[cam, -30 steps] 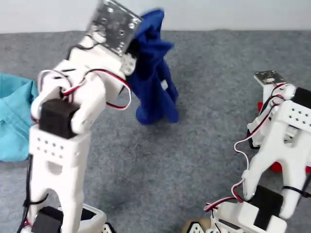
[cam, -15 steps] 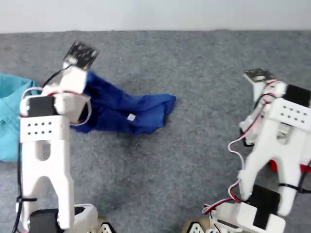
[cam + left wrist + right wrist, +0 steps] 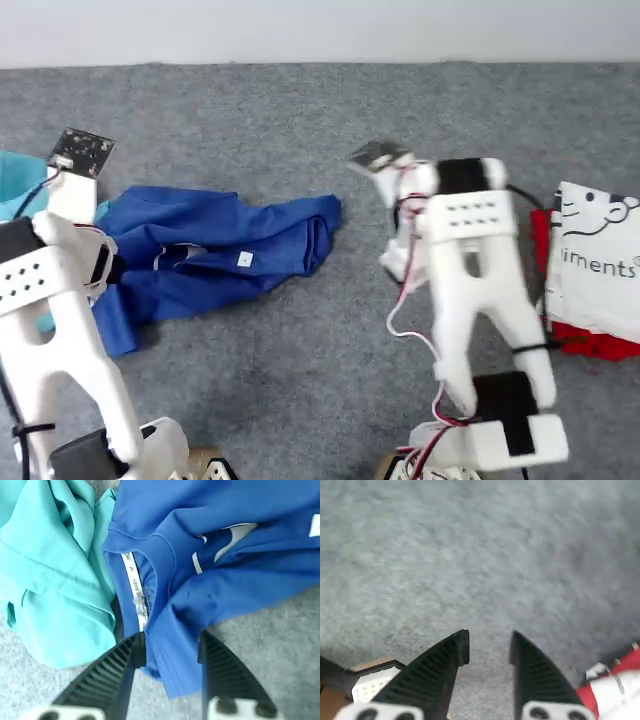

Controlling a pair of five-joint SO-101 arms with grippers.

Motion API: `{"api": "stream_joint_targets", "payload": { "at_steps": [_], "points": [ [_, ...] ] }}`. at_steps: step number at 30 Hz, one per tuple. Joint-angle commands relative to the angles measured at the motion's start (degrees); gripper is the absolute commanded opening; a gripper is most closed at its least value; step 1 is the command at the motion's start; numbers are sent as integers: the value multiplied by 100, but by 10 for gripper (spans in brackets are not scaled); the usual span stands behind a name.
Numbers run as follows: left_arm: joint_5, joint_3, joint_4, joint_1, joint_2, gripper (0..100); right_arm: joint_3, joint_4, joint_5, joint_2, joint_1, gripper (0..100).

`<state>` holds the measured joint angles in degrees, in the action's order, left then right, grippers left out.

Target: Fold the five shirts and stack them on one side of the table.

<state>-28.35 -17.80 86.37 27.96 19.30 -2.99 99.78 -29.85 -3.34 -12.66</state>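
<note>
A blue shirt [image 3: 230, 245] lies crumpled and spread out on the grey table, left of centre. Its collar [image 3: 142, 587] sits just ahead of my left gripper [image 3: 169, 647], which is open with the shirt's edge lying in the wide gap between its fingers. A teal shirt [image 3: 55, 575] lies against the blue one, at the table's left edge [image 3: 20, 180]. My right gripper [image 3: 487, 647] is open over bare grey table. The right arm [image 3: 465, 215] stands right of centre, apart from the blue shirt.
A white printed shirt [image 3: 595, 260] lies on a red one [image 3: 590, 340] at the right edge; their corner shows in the right wrist view [image 3: 615, 682]. Bare table lies between the arms and along the back wall [image 3: 320, 30].
The left arm brought the blue shirt down from hanging in the air, dragged it leftward and laid it on the table. The right arm swung left toward the centre, uncovering the white and red shirts.
</note>
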Motion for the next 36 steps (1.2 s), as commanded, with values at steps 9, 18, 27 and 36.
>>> {"api": "stream_joint_targets", "payload": {
  "at_steps": [9,18,27,36],
  "points": [
    [-9,611,431,431,299,174,2470,40,-404,1684,-1824,177],
    [-9,602,457,413,598,174,3956,277,-589,3451,-2387,262],
    [-9,602,466,404,598,174,4844,251,-879,4637,-2360,235],
    [-9,593,448,404,563,174,6251,286,-879,5490,-2070,3]
  ]
}}
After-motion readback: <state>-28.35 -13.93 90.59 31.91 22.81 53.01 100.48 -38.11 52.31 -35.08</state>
